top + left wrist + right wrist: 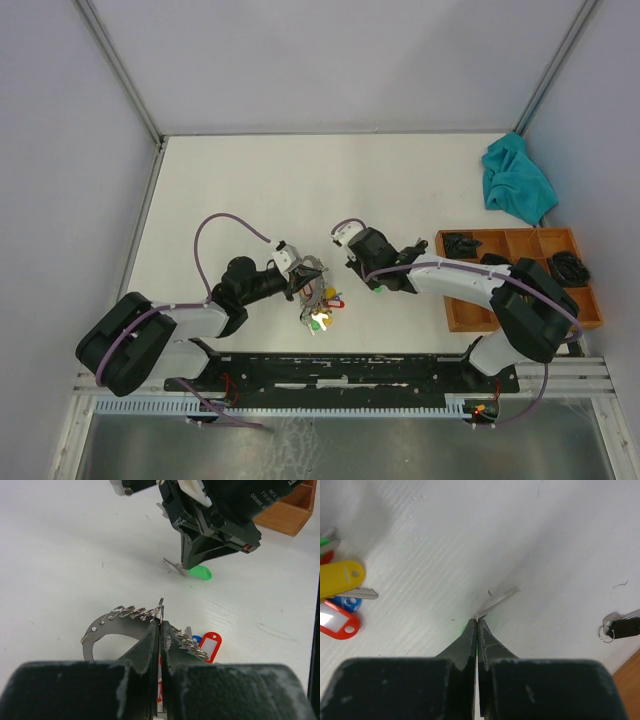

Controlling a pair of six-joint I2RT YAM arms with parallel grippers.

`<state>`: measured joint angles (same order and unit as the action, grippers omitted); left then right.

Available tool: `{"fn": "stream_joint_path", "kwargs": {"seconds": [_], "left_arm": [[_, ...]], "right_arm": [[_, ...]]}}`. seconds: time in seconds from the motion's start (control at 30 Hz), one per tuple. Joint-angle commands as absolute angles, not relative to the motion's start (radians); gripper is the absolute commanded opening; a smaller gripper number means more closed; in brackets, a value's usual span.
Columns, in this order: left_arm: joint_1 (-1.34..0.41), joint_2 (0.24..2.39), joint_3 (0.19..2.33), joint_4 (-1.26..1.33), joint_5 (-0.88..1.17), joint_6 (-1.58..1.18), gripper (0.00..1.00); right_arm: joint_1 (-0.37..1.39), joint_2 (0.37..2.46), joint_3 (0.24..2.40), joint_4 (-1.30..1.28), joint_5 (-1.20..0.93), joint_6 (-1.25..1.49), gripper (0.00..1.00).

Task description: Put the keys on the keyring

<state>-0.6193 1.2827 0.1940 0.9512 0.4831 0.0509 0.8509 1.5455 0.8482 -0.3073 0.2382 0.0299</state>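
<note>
The keyring is a flat silvery metal band strung with small wire loops and coloured tags, left of the table's middle. My left gripper is shut on one wire loop at the band's upper edge. A key with a green head lies a little to its right. My right gripper is shut on that key, whose metal blade sticks out past the fingertips onto the table. A second key with a black head lies loose on the table further right.
Red, yellow and blue tags of the bunch lie spread beside the ring. A wooden tray with black parts stands at the right. A teal cloth lies at the back right.
</note>
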Motion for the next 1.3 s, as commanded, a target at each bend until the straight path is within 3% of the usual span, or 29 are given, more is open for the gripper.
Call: {"fn": "stream_joint_path", "kwargs": {"seconds": [0.0, 0.33, 0.87, 1.27], "left_arm": [[-0.623, 1.284, 0.223, 1.015, 0.5, 0.05, 0.03], [-0.623, 1.29, 0.215, 1.035, 0.489, 0.046, 0.03], [-0.622, 1.285, 0.209, 1.044, 0.471, 0.043, 0.03], [-0.623, 1.282, 0.21, 1.037, 0.465, 0.044, 0.03]], "right_arm": [[0.854, 1.493, 0.807, -0.083, 0.212, 0.1, 0.01], [0.856, 1.608, 0.756, 0.011, 0.219, 0.204, 0.02], [0.856, 1.569, 1.022, -0.511, 0.255, 0.307, 0.36], [0.874, 1.718, 1.244, -0.735, 0.24, 0.32, 0.4]]}}
